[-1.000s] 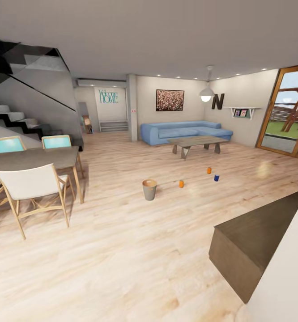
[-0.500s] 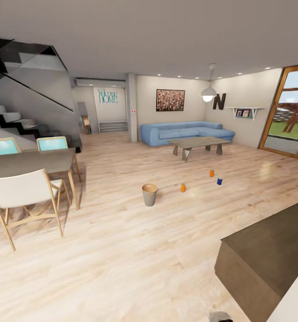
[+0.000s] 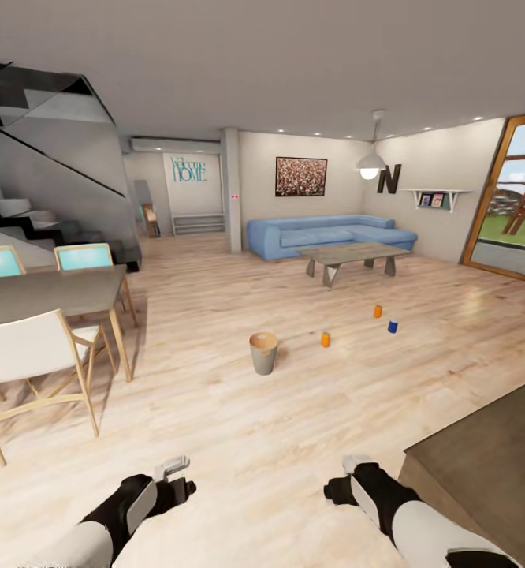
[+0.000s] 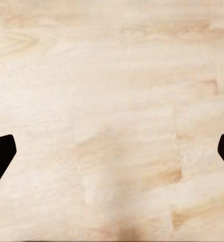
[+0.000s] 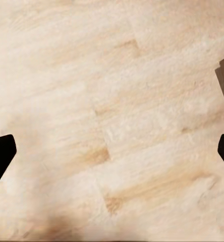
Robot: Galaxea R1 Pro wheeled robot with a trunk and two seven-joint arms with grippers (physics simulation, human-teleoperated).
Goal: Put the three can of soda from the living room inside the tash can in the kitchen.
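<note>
Pale wood floor [image 3: 239, 426] carries the grey, brown-rimmed tash can [image 3: 263, 353], with two orange soda cans [image 3: 325, 339] [image 3: 377, 311] and a blue can [image 3: 392, 326] standing apart beyond it, probably upright. Behind are the blue sofa [image 3: 325, 233] and low table [image 3: 351, 259]. Left pincer [image 4: 112, 156] and right pincer [image 5: 112, 156] are both spread wide, empty.

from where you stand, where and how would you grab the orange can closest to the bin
Probably around the middle of its side wall. The orange can stands upright on the wood floor, a plain cylinder, so a level tool closing across its body should hold. Come from the near side: the tash can stands apart on its left, the other orange can and blue can farther right.
</note>
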